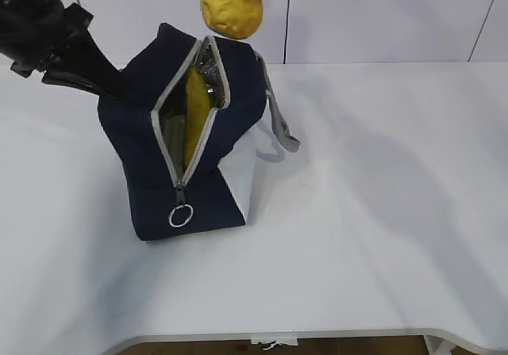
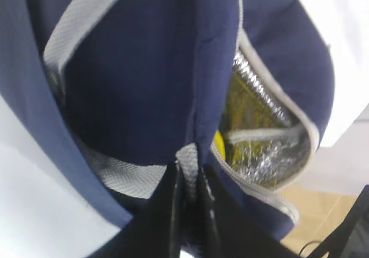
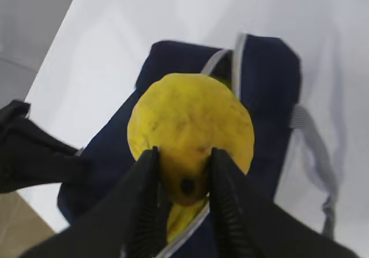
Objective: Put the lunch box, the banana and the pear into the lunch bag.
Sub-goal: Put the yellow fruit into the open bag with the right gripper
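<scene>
The navy lunch bag (image 1: 135, 136) stands on the white table with its grey zipper open; it also shows in the right wrist view (image 3: 268, 96). The yellow banana (image 1: 196, 109) lies inside the opening and shows below the pear in the right wrist view (image 3: 184, 220). My right gripper (image 3: 183, 160) is shut on the golden pear (image 3: 190, 128) and holds it above the bag's far end (image 1: 230, 7). My left gripper (image 2: 190, 174) is shut on the bag's grey edge (image 2: 189, 160) at the back left, holding the opening apart. The lunch box is hidden.
The zipper's metal ring pull (image 1: 181, 215) hangs at the bag's near end. A grey webbing handle (image 1: 282, 129) droops on the right side. The table (image 1: 381, 196) stretches to the right and front. The left arm (image 1: 55, 41) reaches in from the upper left.
</scene>
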